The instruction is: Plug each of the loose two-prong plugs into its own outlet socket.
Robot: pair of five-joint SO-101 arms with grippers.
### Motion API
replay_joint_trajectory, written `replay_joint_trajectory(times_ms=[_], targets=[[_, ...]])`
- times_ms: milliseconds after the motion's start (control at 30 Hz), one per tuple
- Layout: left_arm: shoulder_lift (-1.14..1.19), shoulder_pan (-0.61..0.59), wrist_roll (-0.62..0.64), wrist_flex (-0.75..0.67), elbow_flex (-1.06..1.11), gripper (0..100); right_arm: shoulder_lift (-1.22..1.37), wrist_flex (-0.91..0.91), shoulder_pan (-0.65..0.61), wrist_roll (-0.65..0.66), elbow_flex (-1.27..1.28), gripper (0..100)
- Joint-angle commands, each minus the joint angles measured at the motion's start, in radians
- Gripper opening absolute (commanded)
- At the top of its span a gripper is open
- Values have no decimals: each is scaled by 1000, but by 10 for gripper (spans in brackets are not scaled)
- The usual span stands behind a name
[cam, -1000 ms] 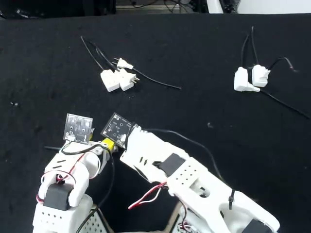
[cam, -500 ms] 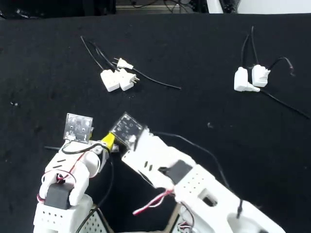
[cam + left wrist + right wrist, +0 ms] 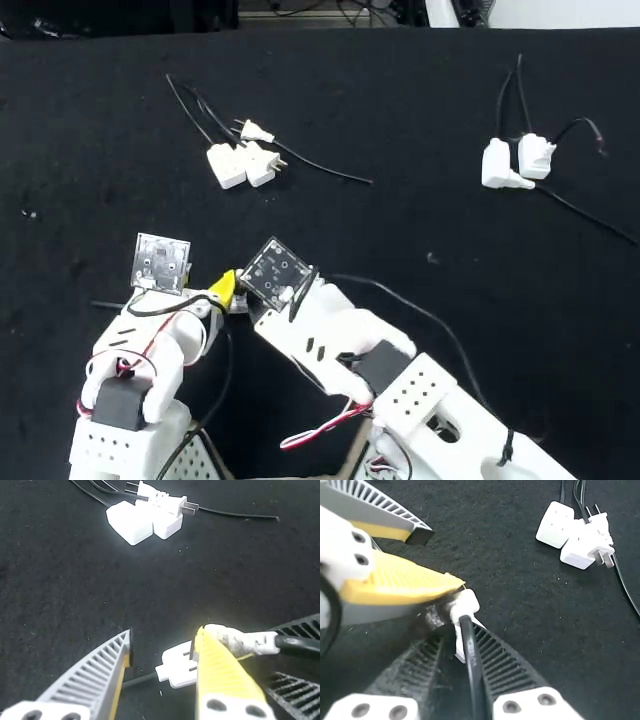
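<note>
One yellow finger (left gripper's) sits beside right gripper's plug

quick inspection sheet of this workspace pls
surface: black cloth covering the table
job's things: left cluster of white plugs and sockets ahead of the left arm; right cluster toward the far right; white piece lying between the left gripper's fingers
clutter: nothing seen
grippers: left gripper open; right gripper shut on white plug
cables: black cords trail from both clusters; one runs from the held plug
surroundings: dark equipment beyond the far edge
</note>
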Motion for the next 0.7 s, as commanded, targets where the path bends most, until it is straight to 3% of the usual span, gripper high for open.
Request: replay_joint_trajectory(times_ms=[0,233,367,500,667], targets=[[6,-36,-9,-2,2,216,-54,58,110,23,-30,10],[6,-108,-2,-2,-7,216,-54,238,345,318,-15,10],[6,-108,-2,-2,-7,216,-51,310,405,428,-13,10],[6,-108,-2,2,-7,216,-50,376,407,489,-47,10],[6,-101,-2,6,2,216,-48,454,405,442,-162,13]])
